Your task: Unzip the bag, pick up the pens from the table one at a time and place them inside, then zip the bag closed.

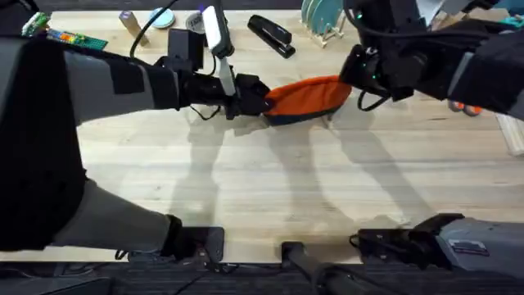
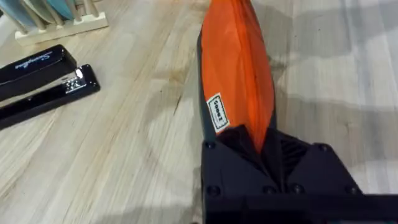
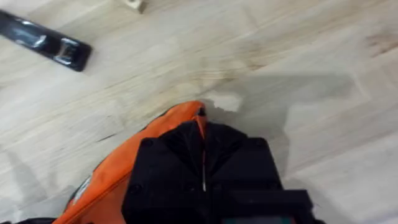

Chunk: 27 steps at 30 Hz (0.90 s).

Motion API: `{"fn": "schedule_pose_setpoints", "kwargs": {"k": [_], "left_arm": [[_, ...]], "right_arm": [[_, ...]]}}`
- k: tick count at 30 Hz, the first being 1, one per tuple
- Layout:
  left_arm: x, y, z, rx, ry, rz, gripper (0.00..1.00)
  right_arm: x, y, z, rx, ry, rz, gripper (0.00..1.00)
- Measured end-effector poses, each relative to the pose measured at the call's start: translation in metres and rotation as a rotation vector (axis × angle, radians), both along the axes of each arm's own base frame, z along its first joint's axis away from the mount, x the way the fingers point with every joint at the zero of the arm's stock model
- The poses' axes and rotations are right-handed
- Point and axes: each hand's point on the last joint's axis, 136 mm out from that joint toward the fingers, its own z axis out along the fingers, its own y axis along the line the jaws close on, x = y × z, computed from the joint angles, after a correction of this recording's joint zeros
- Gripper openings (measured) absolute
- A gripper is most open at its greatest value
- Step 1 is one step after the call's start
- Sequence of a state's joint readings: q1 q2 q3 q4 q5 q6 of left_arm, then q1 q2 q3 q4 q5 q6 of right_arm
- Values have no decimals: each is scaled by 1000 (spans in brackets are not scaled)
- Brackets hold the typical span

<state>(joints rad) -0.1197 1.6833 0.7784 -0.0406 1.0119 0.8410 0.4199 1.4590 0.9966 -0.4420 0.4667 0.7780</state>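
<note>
Pinched flat between the black fingers of the left gripper (image 2: 264, 155): 1 end of the bag (image 1: 309, 98), an elongated orange fabric pouch with a dark navy lower edge and a small white label sewn near the clamped end. Clamped on the opposite end, the fingers of the right gripper (image 3: 202, 155), pressed together over the orange cloth where the zipper line runs up between them. Stretched taut between the 2 grippers, held in the air above the far middle of the table (image 1: 262, 188), closer to the far edge than to the near one, long axis roughly parallel to that edge. Smooth, slightly puffed fabric, tapering to a point at each held end.

Beyond the bag, close to the far edge: a glossy black stapler (image 1: 271, 35), long and hinged, with silver lettering on its top arm, well apart from the pouch. Just beside it toward the right, a pale wooden rack (image 1: 325, 24) of upright dowels holding round teal plates (image 1: 318, 11). Underneath, pale plank grain with darker streaks, crossed by soft shadows of both arms.

Left arm reaching in from the left side, right arm from the far right corner.
</note>
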Motion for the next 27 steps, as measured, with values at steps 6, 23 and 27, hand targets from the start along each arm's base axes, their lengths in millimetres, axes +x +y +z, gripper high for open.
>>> {"fn": "schedule_pose_setpoints", "kwargs": {"k": [6,23,27], "left_arm": [[-2,-3,0,-1,-1,-10,42],[-3,-7,1,-5,-5,-22,42],[-3,-7,1,-5,-6,-22,42]], "right_arm": [[-5,-15,-7,14,46,-40,31],[-3,-36,-78,172,50,-284,31],[-2,-35,-80,189,36,-294,31]]}}
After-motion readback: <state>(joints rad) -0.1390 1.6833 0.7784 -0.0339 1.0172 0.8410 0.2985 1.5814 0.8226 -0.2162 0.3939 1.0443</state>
